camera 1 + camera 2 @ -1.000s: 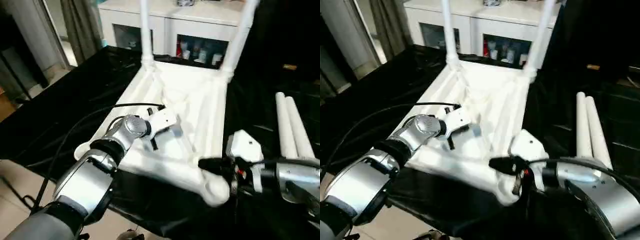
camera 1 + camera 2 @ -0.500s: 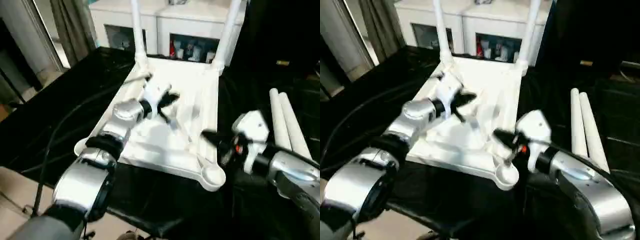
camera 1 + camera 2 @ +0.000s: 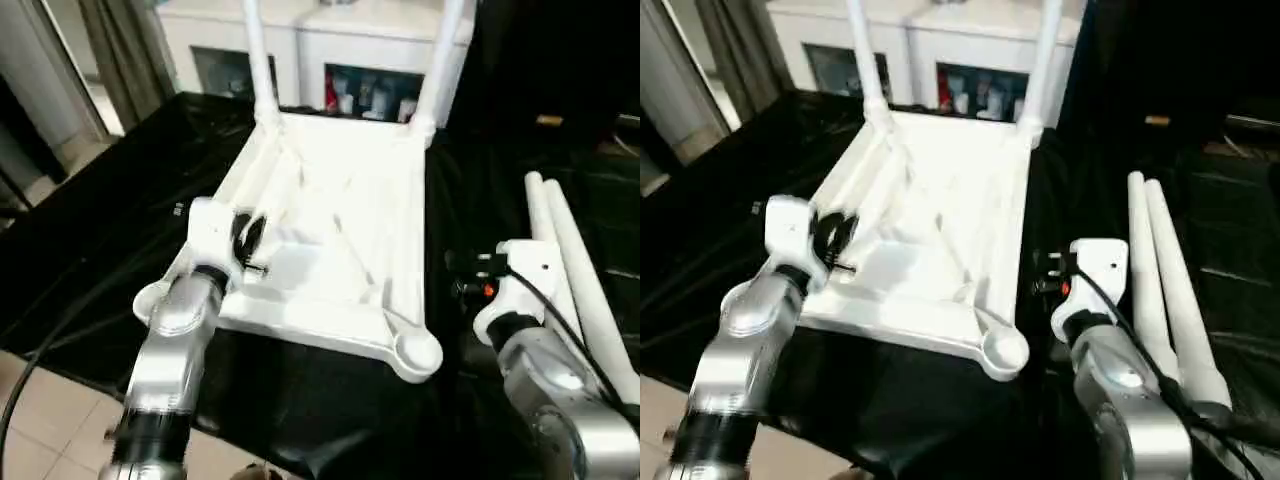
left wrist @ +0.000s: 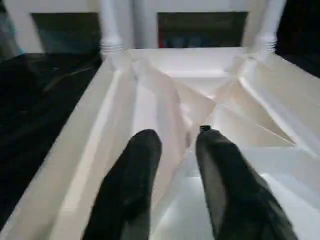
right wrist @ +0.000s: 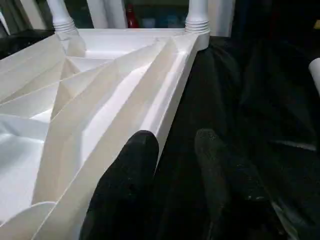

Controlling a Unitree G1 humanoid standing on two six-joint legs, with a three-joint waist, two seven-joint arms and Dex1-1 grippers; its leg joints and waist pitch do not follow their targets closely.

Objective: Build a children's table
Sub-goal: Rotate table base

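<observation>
The table top (image 3: pixel 340 240) lies upside down on the black cloth (image 3: pixel 120 200), two legs (image 3: pixel 255 60) screwed in, two loose legs (image 3: pixel 570 260) beside it. Both the left gripper (image 4: pixel 175 150) and right gripper (image 5: pixel 172 150) have fingers apart, holding nothing. A clumsy reach could roll the loose legs away.
</observation>
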